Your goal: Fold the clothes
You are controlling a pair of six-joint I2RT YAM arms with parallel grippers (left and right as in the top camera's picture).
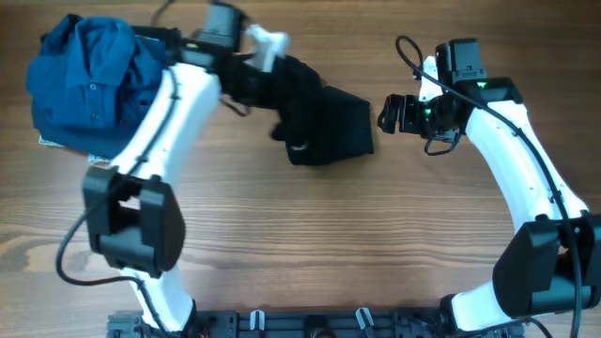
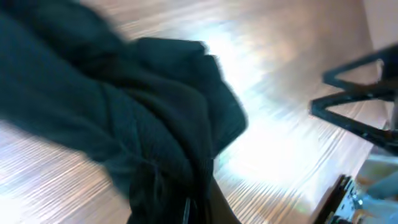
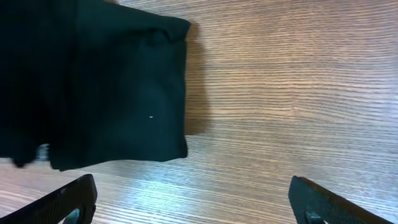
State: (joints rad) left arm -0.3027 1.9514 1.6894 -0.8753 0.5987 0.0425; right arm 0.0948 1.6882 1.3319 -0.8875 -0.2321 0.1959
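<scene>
My L pincer (image 1: 263, 89) is clamped tight on the bunched end of the black shirt (image 1: 329, 127). R pincer (image 1: 388, 115) is spread wide & empty, the shirt's squared edge just ahead of it on the desk (image 1: 282, 244). Partway, I reckon: that end's flat, the L end needs laying over.
</scene>
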